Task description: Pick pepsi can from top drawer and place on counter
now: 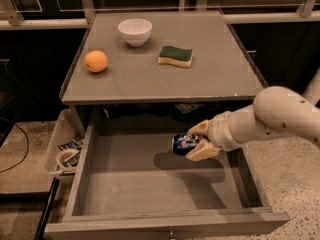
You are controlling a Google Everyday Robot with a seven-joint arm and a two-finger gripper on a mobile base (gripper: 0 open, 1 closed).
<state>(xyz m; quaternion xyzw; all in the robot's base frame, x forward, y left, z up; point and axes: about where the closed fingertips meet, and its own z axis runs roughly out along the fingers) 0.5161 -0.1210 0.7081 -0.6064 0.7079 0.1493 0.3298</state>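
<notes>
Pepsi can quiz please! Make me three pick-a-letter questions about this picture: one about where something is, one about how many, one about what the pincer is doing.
1. Where is the pepsi can? A on the floor; B in the open top drawer; C on a chair.
2. How many things sit on the counter? A one; B five; C three.
3. What is the pincer doing? A gripping the pepsi can; B hanging open; C pushing the drawer.
Answers: 1 B, it shows inside the drawer walls. 2 C, orange, white bowl, sponge. 3 A, the pincer in the drawer closes on the can.
</notes>
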